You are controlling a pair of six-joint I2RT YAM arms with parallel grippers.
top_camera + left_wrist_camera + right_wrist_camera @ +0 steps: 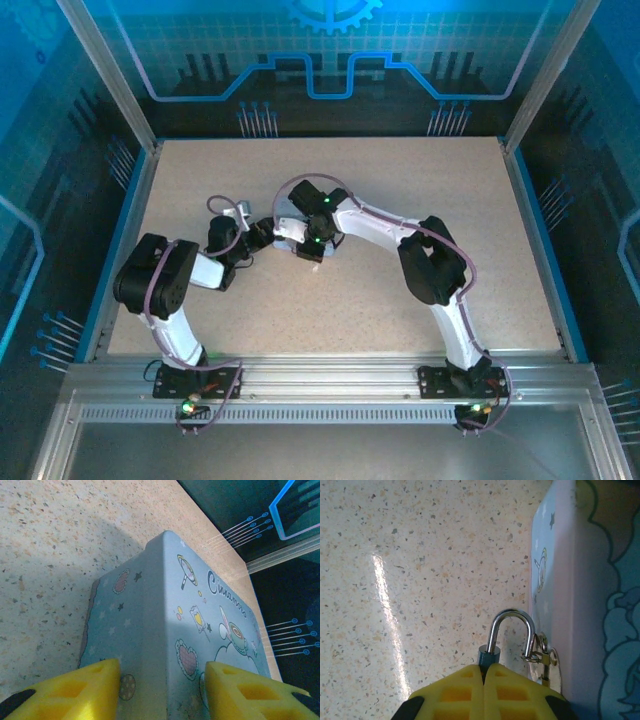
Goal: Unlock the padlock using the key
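The pale grey-blue cartoon tin [165, 605] stands on the table, and its side wall [555, 580] runs up the right of the right wrist view. My left gripper [162, 672] straddles one corner of the tin, its yellow fingers still part open. The dark-blue padlock [488, 656] peeks out between my right gripper's [483, 672] closed yellow fingers. Its silver shackle [512, 616] arches up, and its right leg passes through the small metal hasp ring [540, 657] on the tin. The key is hidden. From above, both grippers meet at the tin [290, 228].
The speckled beige table [420, 190] has open room to the right, behind and in front of the tin. A blue rail [540, 240] edges it on the right, with metal posts at the back corners. The table edge [220, 545] runs well behind the tin.
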